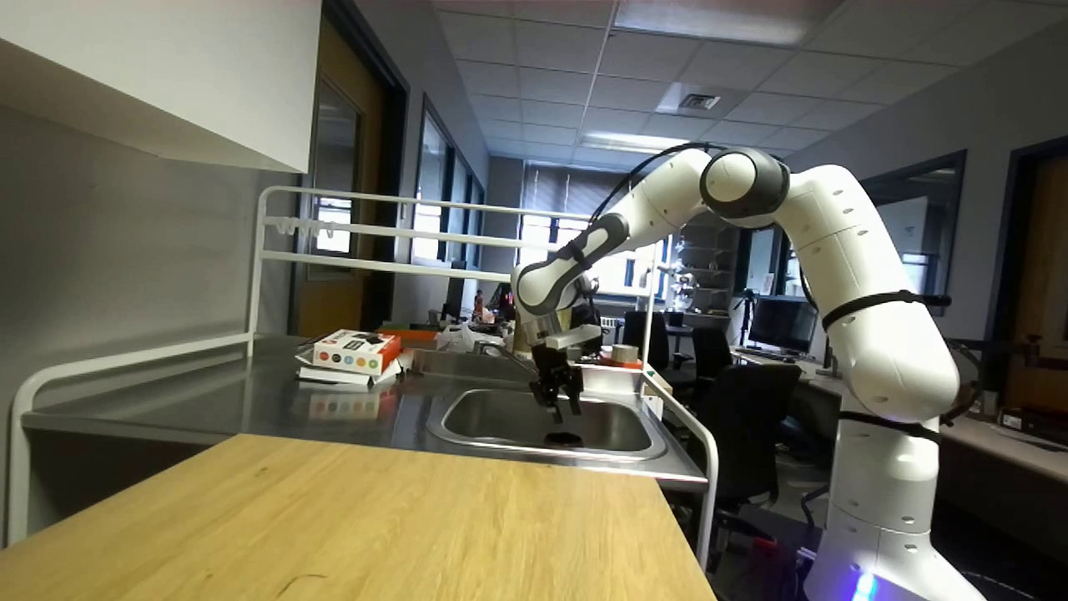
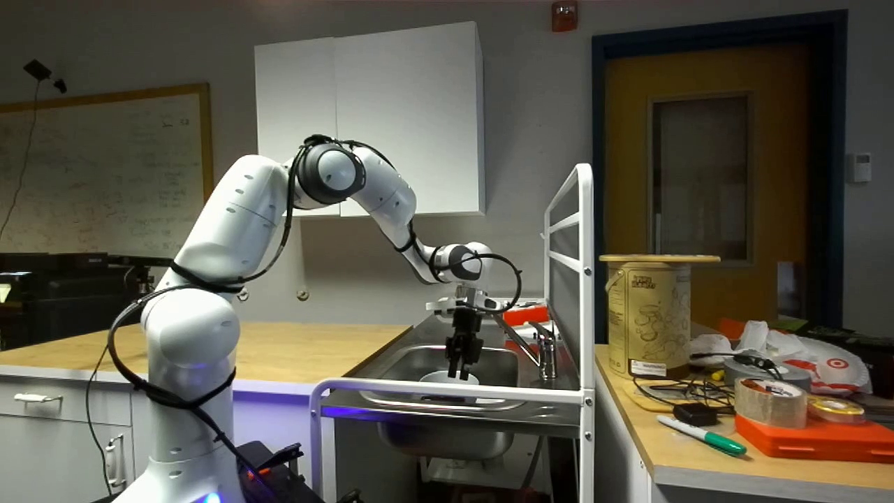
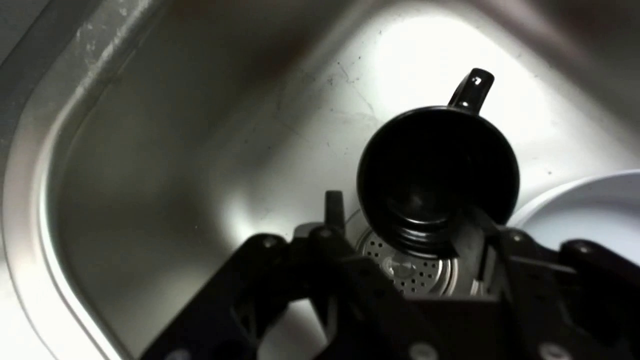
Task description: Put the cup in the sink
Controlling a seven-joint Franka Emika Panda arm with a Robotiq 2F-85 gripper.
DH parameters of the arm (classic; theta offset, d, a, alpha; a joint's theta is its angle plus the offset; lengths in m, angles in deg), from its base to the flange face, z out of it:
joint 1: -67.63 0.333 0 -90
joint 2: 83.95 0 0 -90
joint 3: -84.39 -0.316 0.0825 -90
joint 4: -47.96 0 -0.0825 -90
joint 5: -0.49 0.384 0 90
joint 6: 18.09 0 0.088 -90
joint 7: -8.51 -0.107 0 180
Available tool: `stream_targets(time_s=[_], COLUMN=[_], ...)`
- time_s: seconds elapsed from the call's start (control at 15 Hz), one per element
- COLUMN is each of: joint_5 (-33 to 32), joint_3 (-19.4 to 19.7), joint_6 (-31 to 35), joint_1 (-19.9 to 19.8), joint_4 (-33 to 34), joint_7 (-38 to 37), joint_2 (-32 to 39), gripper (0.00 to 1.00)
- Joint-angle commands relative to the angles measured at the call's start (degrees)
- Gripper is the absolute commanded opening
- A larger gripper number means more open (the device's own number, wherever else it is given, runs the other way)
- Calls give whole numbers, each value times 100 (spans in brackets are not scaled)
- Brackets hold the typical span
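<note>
A black cup (image 3: 440, 165) with a handle is inside the metal sink (image 3: 65, 130), mouth facing up. It overlaps part of the drain strainer in the wrist view. It also shows as a dark shape low in the sink (image 1: 467, 421) in an exterior view (image 1: 563, 438). My gripper (image 3: 402, 220) is open, with nothing between its fingers. The right finger overlaps the cup's near rim in the wrist view. In both exterior views the gripper (image 1: 566, 411) (image 2: 458, 374) points down over the sink, and a gap shows between its fingertips and the cup.
A white bowl (image 3: 590, 215) stands beside the cup in the sink. A faucet (image 2: 547, 353) rises at the sink's edge. A white rail frame (image 2: 454, 388) surrounds the counter. A white and red box (image 1: 355, 351) lies on the counter. A wooden tabletop (image 1: 375, 517) adjoins it.
</note>
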Motion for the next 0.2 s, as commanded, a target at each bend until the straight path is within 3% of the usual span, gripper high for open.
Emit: stream_targets(time_s=[0.0, 0.13], joint_5=[24, 25], joint_3=[35, 30], joint_6=[-307, -385], joint_1=[30, 23], joint_4=[145, 185], joint_7=[210, 267], joint_2=[-72, -87], gripper=[91, 100])
